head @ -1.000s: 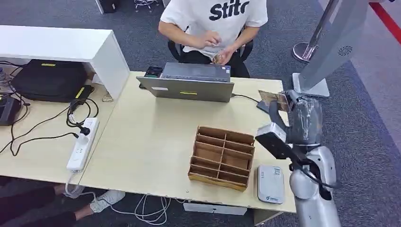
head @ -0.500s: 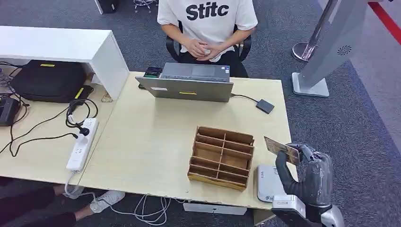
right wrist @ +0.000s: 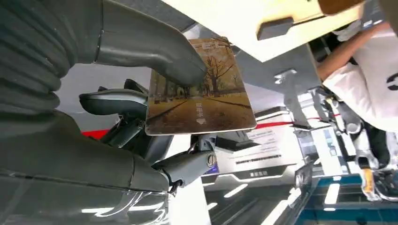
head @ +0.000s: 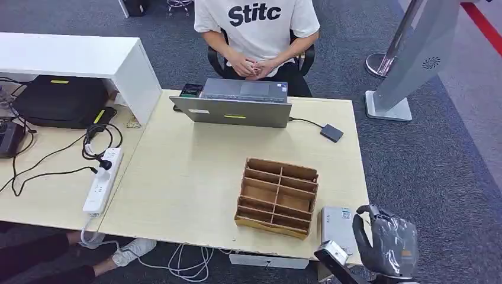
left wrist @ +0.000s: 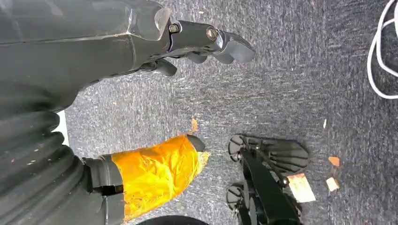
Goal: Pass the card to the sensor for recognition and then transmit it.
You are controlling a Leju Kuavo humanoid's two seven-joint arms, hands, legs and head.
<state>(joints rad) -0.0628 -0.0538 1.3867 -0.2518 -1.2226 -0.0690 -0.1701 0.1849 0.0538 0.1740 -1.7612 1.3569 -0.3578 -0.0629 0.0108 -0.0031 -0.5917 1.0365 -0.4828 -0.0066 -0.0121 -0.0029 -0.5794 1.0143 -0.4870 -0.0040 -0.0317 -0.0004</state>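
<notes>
Starting at the far left of the head view, there's a black bag (head: 62, 99) tucked under a white shelf (head: 77, 56), then a white power strip (head: 103, 180) with cables lying on the light wooden table (head: 183, 171). The left hand (left wrist: 141, 47) hangs over grey carpet in its wrist view, fingers apart and holding nothing. Further along, a grey laptop (head: 237, 105) sits at the far edge of the table, and a person (head: 257, 29) in a white T-shirt sits behind it with hands clasped in the lap. Nearer the front is a wooden organizer (head: 277, 197) with open compartments, and just right of it the grey sensor (head: 338, 228) lies flat by the table's front right corner. The right hand (head: 386, 244) is just beside the sensor, off the table edge. In the right wrist view the thumb and fingers pinch the card (right wrist: 199, 89), which has an autumn tree picture printed on it. A grey stand (head: 408, 65) rises off to the right.
</notes>
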